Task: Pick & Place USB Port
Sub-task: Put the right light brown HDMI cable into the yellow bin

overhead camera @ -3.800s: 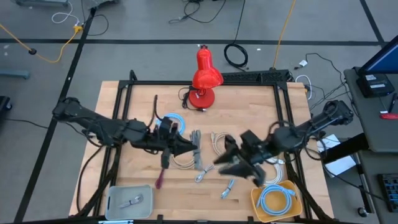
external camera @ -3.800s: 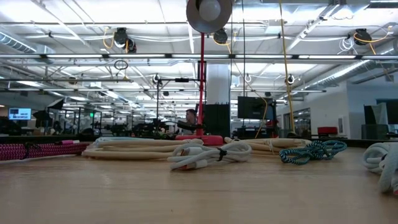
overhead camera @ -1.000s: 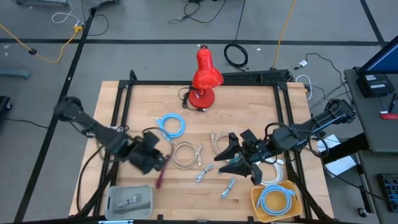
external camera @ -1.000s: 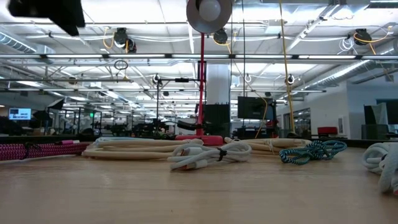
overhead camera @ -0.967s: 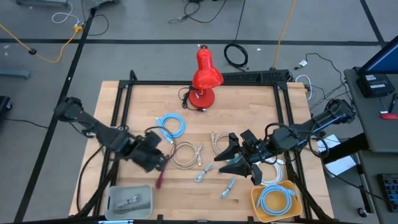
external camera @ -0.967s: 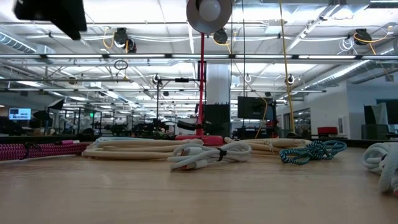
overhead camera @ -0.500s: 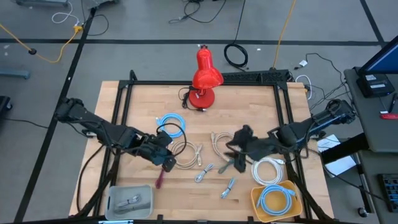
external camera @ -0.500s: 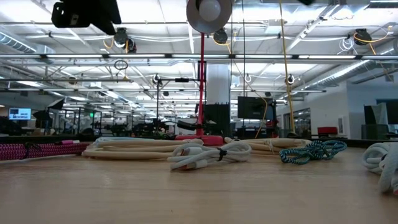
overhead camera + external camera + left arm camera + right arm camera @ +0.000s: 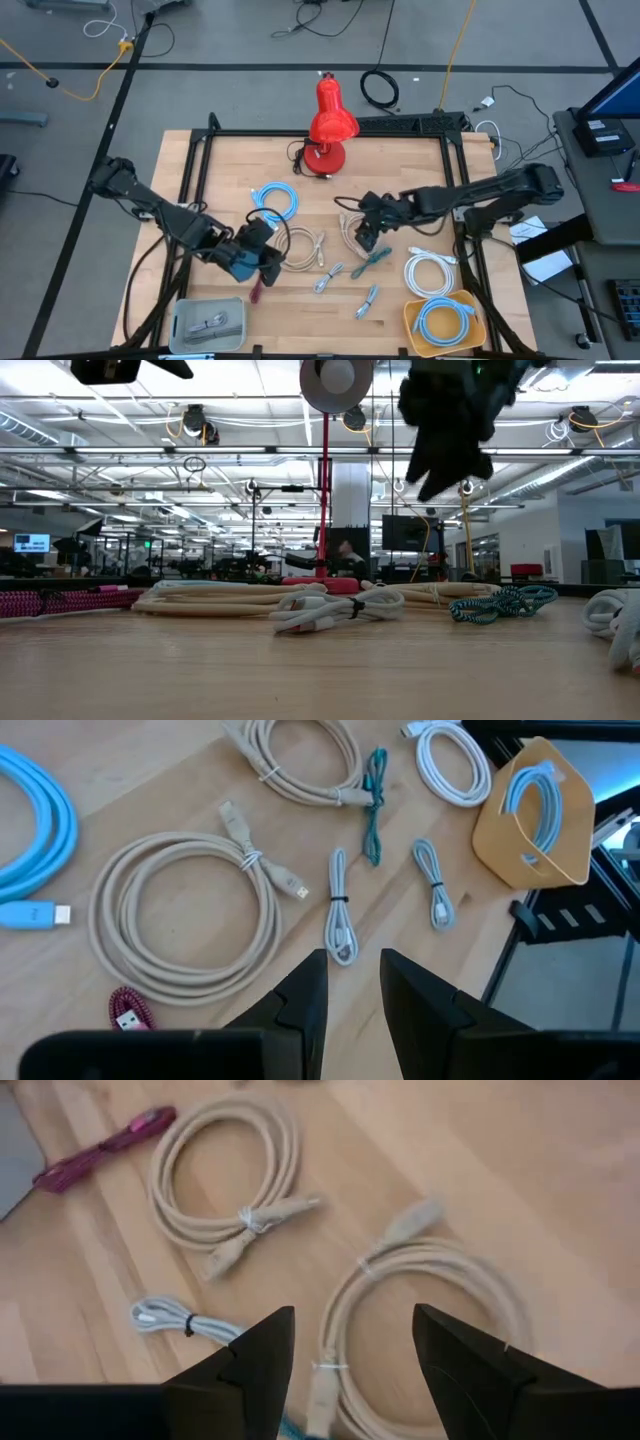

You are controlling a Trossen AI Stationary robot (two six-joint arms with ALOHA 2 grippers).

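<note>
The right hand, fingers spread and empty, hovered directly above the beige cable coil, nearer it than the left hand.

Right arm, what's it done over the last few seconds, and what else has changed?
The right gripper came down from high over the table's front middle to hover over the beige cable coil, open and empty. The left gripper drew back from the table's middle toward the grey tray. A grey cable moved into the grey tray; bins and red lamp stayed put.
</note>
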